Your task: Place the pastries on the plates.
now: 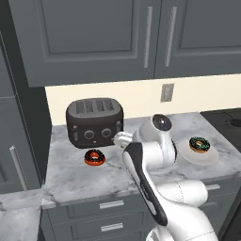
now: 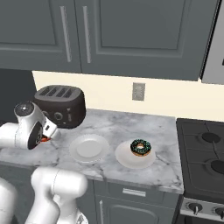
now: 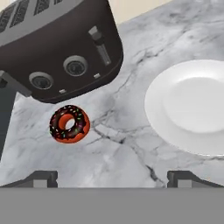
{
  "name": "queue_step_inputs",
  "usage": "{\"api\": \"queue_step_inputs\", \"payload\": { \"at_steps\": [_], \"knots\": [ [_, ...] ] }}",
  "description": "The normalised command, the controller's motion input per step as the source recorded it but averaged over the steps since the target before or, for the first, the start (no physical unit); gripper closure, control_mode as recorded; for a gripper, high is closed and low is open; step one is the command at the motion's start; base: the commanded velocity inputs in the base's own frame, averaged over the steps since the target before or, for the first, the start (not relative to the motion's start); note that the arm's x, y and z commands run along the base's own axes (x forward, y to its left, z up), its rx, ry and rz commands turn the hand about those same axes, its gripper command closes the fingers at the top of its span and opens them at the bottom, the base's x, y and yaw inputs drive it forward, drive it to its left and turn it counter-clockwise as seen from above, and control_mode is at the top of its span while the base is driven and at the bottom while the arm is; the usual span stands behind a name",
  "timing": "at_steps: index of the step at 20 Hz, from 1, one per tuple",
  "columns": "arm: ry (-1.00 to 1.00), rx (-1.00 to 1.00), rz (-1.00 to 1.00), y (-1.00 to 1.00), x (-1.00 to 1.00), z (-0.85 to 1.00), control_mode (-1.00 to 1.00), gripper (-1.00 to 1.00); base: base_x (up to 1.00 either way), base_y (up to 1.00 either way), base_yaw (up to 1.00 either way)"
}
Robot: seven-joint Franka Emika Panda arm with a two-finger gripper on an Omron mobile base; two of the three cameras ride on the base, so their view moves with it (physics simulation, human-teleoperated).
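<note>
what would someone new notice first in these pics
Probably the black toaster at the back of the marble counter, with the red-sprinkled doughnut lying just in front of it. To its right are two white plates: one bare, the other holding the green-sprinkled doughnut. The open hand hangs over the counter near the red doughnut.

The worktop (image 2: 131, 127) is white marble with grey veins; on it a red-orange-rimmed doughnut (image 3: 69, 124) carries dark chocolate icing and coloured sprinkles, just before a glossy black toaster (image 1: 94, 122). Toward the right edge, a chocolate-iced doughnut with green sprinkles (image 2: 140, 147) sits on a plain white plate (image 2: 124, 158), beside another plain white plate (image 2: 89, 148).
</note>
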Motion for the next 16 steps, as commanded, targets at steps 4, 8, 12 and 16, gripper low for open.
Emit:
{"api": "queue_step_inputs", "payload": {
  "at_steps": [4,8,12,16],
  "knots": [
    [-0.01,-0.03,0.03,1.00,0.98,-0.23,-1.00,-1.00,0.00,0.00,0.00],
    [0.23,-0.19,0.00,0.56,0.77,-0.01,-1.00,-1.00,0.00,0.00,0.00],
    [0.29,-0.17,0.02,0.27,0.59,-0.03,-1.00,-1.00,0.00,0.00,0.00],
    [0.18,-0.08,0.07,0.02,0.25,0.00,-1.00,-1.00,0.00,0.00,0.00]
  ]
}}
